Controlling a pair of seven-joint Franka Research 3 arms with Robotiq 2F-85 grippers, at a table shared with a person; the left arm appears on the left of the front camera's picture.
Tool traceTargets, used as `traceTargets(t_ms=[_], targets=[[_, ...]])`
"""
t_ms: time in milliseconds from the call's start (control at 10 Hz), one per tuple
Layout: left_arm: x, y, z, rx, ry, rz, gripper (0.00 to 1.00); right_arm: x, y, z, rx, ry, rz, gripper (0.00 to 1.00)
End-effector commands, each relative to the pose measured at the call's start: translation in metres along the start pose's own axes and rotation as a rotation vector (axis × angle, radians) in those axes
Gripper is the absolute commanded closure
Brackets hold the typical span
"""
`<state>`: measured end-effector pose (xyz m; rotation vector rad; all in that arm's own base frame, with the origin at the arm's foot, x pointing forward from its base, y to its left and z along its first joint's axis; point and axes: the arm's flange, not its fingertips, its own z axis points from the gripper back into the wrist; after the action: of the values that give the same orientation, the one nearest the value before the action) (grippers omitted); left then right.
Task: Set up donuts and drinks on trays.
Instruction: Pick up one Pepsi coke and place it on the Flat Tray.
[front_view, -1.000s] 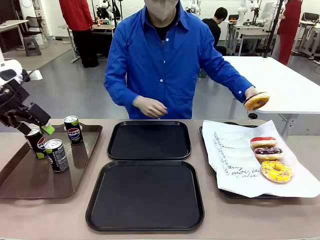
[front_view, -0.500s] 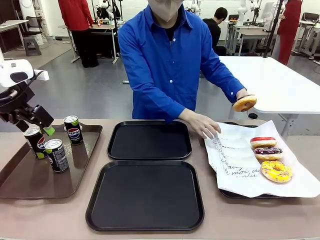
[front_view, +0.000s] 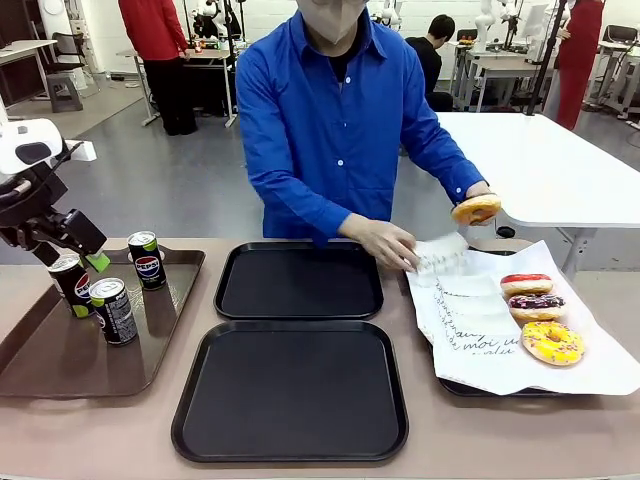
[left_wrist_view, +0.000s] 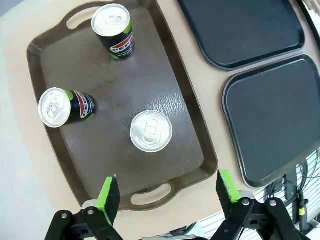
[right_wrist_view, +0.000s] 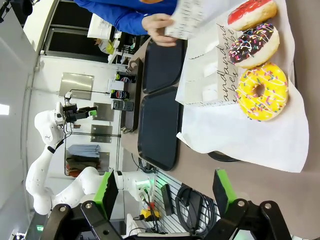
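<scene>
Three black Pepsi drinks stand on a brown tray (front_view: 60, 355): one can (front_view: 70, 283) at the left, one (front_view: 113, 310) in front, one (front_view: 147, 260) farther back. My left gripper (front_view: 80, 257) hovers short of the cans, open and holding nothing. From its wrist I look down on the can tops (left_wrist_view: 151, 131), (left_wrist_view: 62, 106), (left_wrist_view: 114, 31), with the left gripper (left_wrist_view: 167, 190) open over the tray's near handle. Two black trays (front_view: 298, 280), (front_view: 290, 390) lie bare in the middle. Red (front_view: 526, 285), dark (front_view: 536, 306) and yellow (front_view: 552, 342) donuts lie on white paper. My right gripper (right_wrist_view: 164, 186) is open on the near side of them.
The person across the table holds a golden-brown donut (front_view: 476, 208) in one hand. The other hand lifts a white paper sleeve (front_view: 440, 258) off the paper-lined tray (front_view: 600, 370). A second white table stands behind at the right.
The person's free hand went from the table edge to the white paper and picked up a sleeve. The held donut moved left toward it. My left gripper turned slightly.
</scene>
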<state>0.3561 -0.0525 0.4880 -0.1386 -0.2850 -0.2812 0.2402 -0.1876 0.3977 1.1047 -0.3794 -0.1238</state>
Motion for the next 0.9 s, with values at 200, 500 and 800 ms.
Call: traceTargets(t_ms=[200, 500, 800], targets=[[0.004, -0.009, -0.006, 0.161, -0.035, 0.107, 0.00, 0.001, -0.001, 0.000, 0.018, -0.008, 0.009, 0.00], [0.007, -0.014, -0.028, 0.249, 0.042, 0.198, 0.00, 0.001, -0.001, 0.000, 0.018, -0.008, 0.009, 0.00], [0.011, -0.018, -0.043, 0.222, 0.089, 0.258, 0.00, 0.001, -0.001, 0.000, 0.018, -0.008, 0.009, 0.00]])
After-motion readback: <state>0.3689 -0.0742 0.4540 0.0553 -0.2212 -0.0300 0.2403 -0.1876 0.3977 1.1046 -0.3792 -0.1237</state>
